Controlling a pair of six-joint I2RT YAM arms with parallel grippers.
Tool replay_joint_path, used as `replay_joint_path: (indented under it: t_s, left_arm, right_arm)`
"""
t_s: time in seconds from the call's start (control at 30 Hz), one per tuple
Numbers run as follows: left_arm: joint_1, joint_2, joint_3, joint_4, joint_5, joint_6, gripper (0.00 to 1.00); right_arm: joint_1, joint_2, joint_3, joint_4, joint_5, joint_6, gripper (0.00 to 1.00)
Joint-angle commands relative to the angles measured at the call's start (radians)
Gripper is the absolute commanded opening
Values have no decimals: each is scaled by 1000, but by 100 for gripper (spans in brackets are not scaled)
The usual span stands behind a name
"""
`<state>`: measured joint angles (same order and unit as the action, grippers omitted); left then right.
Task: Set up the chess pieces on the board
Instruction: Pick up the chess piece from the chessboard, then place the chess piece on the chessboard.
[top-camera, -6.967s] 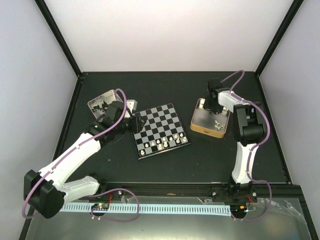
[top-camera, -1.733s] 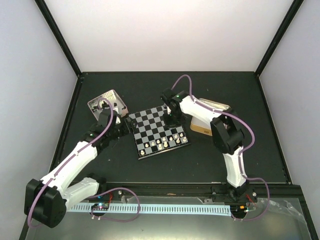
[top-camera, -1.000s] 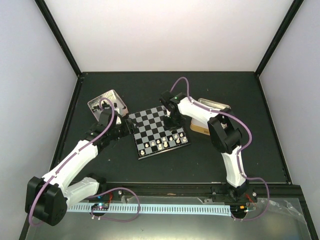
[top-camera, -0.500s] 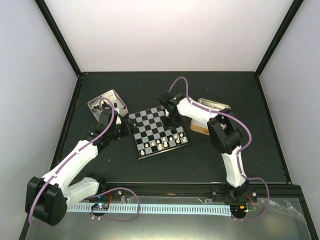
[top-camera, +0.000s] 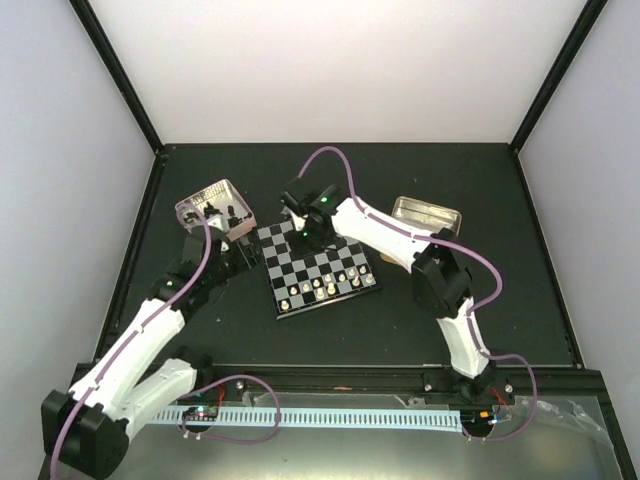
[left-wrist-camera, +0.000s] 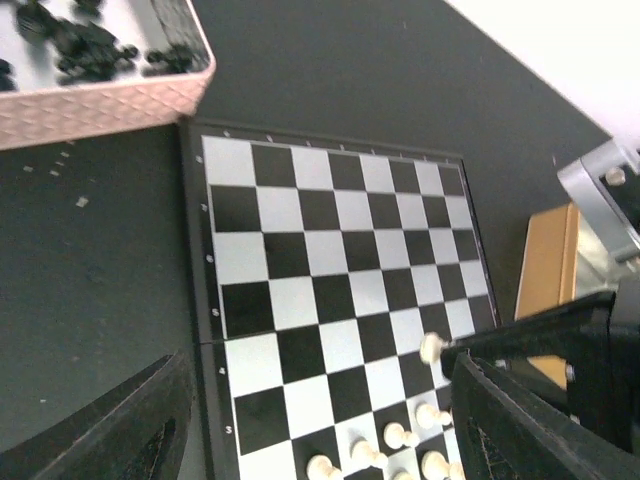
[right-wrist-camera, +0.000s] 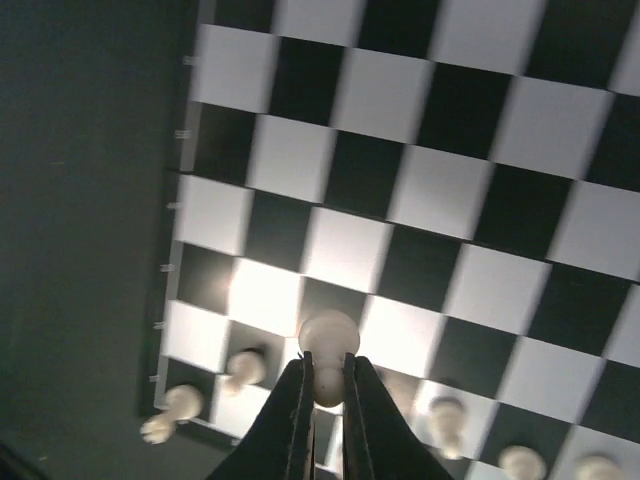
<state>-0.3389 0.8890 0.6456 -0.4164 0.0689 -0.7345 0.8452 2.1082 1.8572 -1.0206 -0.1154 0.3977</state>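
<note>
The board (top-camera: 318, 265) lies mid-table, with several cream-white chess pieces (top-camera: 325, 288) in its near rows. My right gripper (top-camera: 308, 238) hovers over the board's far-left part, shut on a white pawn (right-wrist-camera: 329, 345) held between its fingertips (right-wrist-camera: 300, 400); the pawn also shows in the left wrist view (left-wrist-camera: 432, 347). My left gripper (top-camera: 252, 257) is open and empty at the board's left edge; the left wrist view shows its fingers (left-wrist-camera: 110, 430) wide apart over the board (left-wrist-camera: 330, 260). Black pieces (left-wrist-camera: 80, 50) lie in the pink tray (left-wrist-camera: 100, 105).
The pink tray (top-camera: 212, 205) stands far left of the board. The tan box (top-camera: 425, 215) stands to the board's right, and shows in the left wrist view (left-wrist-camera: 545, 270). Black frame posts border the dark table.
My right gripper has carried the white pawn from the tan box to the board and leftward across it. My left arm has drawn back a little toward the near side.
</note>
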Motion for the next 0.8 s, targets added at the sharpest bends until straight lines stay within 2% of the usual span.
replay_joint_path:
  t_s: [0.0,0.17,0.37,0.77]
  left_arm:
    - [11,-109,-29,-53,-158,-55,72]
    - [12,-276,-76,-87,-326,-110,73]
    - [12,-429,-111,-101,-421,-124,74]
    - [12,-423,-110,-116,-419,-125,76]
  right_arm:
    - [72,51,87,-47,-41,-13,4]
    - [142,98,138,-62,-62,-8,4]
    - [200,158,166,-92,-55,-4,4]
    - [216,219,188,-114,-3,-5,7]
